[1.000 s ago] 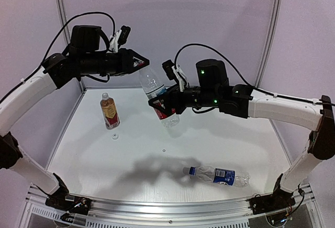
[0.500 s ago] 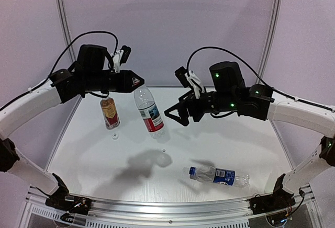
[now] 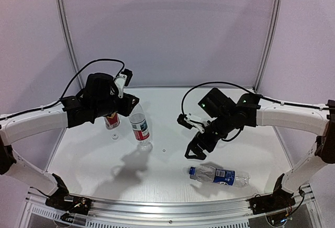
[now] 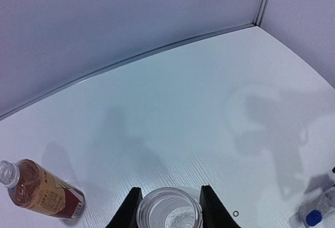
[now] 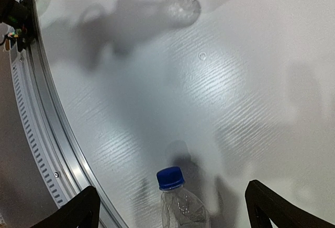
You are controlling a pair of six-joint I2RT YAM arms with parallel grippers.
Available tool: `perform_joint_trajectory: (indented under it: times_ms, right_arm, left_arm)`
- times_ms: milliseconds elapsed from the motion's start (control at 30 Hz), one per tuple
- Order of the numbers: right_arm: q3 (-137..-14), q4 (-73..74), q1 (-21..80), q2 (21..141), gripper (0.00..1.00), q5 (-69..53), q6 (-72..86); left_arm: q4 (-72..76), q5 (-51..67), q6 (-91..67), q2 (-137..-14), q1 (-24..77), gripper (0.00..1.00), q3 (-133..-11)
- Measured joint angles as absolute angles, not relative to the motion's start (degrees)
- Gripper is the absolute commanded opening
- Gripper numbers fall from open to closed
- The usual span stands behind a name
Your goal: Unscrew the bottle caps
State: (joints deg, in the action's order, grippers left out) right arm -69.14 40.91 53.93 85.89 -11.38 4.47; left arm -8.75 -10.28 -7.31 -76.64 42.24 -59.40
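Grasping the top of the red-white labelled bottle [image 3: 140, 129] on the counter [image 3: 94, 155] with my left end effector [image 3: 130, 111], I am hovering my released right end effector [image 3: 196, 151] above the lying blue-capped bottle [image 3: 222, 175].

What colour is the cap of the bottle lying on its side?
Blue cap; best seen from the right wrist.
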Motion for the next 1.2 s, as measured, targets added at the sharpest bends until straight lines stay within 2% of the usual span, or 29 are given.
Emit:
perform_joint_trajectory:
  times_ms: [233,367,633,700,800,900,1200]
  right_arm:
    - [-68.9,47.9,53.9,90.2,0.97,-11.4,0.0]
    - [-68.8,51.2,53.9,91.4,0.97,-11.9,-2.0]
    - [-68.1,56.6,53.9,95.0,0.96,-13.5,-3.0]
    - [-67.5,57.4,53.9,95.2,0.96,-13.9,-3.1]
    - [-67.4,57.9,53.9,95.3,0.96,-14.1,-3.1]
    - [-67.4,58.0,53.9,95.5,0.96,-14.3,-3.0]
    - [-67.1,58.0,53.9,95.8,0.98,-14.3,-2.5]
  left_arm:
    - [3.5,-12.9,-1.9,-76.8,42.7,0.15,-52.1]
    - [5.4,-12.8,0.1,-78.0,42.8,0.18,-51.1]
    - [9.8,-12.7,0.5,-78.1,42.8,0.33,-48.6]
    - [10.3,-12.7,0.5,-77.8,42.8,0.41,-48.0]
    - [10.6,-12.6,0.2,-77.3,42.9,0.61,-47.3]
    - [10.0,-12.7,0.2,-77.0,43.1,0.74,-46.7]
    - [8.0,-13.4,0.9,-73.1,44.0,0.9,-46.6]
